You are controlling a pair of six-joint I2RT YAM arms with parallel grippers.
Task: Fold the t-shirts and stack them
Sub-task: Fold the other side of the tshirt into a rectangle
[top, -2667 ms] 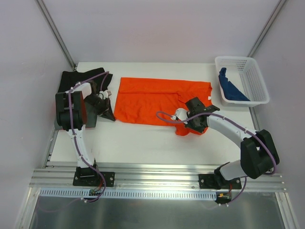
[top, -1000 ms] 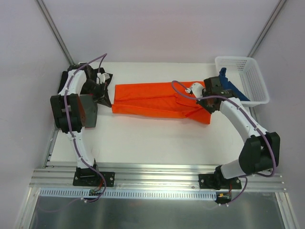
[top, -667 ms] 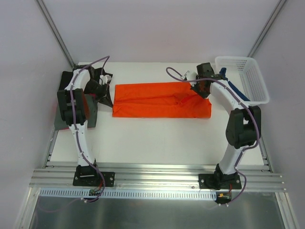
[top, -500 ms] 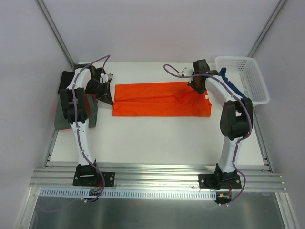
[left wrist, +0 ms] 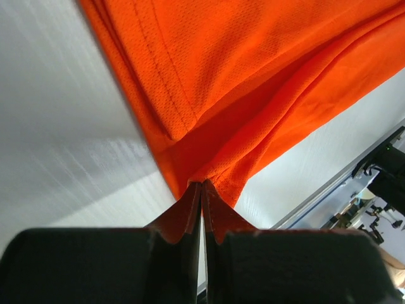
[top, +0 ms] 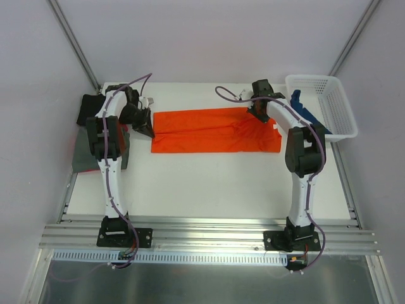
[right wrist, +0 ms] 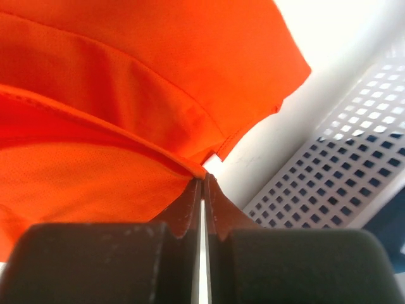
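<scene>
A bright orange-red t-shirt (top: pixel 209 133) lies across the middle of the table, folded lengthwise into a long band. My left gripper (top: pixel 149 128) is at its left end, shut on a pinch of the orange cloth (left wrist: pixel 253 76); its jaws meet at the cloth's corner (left wrist: pixel 201 185). My right gripper (top: pixel 254 111) is at the shirt's far right edge, shut on a hem of the orange cloth (right wrist: pixel 126 95), with jaws closed at the fold (right wrist: pixel 202 180). A black t-shirt (top: pixel 88 106) and a dark grey one (top: pixel 79 152) lie at the far left. A blue one (top: pixel 309 117) is in the basket.
The white mesh basket (top: pixel 335 88) stands at the back right, close to my right gripper; its wall shows in the right wrist view (right wrist: pixel 342 171). Both arms reach far across the table. The aluminium rail (top: pixel 209 228) runs along the near edge.
Both grippers carried the shirt's near edge to the far side, folding it into a narrower band. In the last half second the left gripper shifted slightly right and the right arm stretched farther.
</scene>
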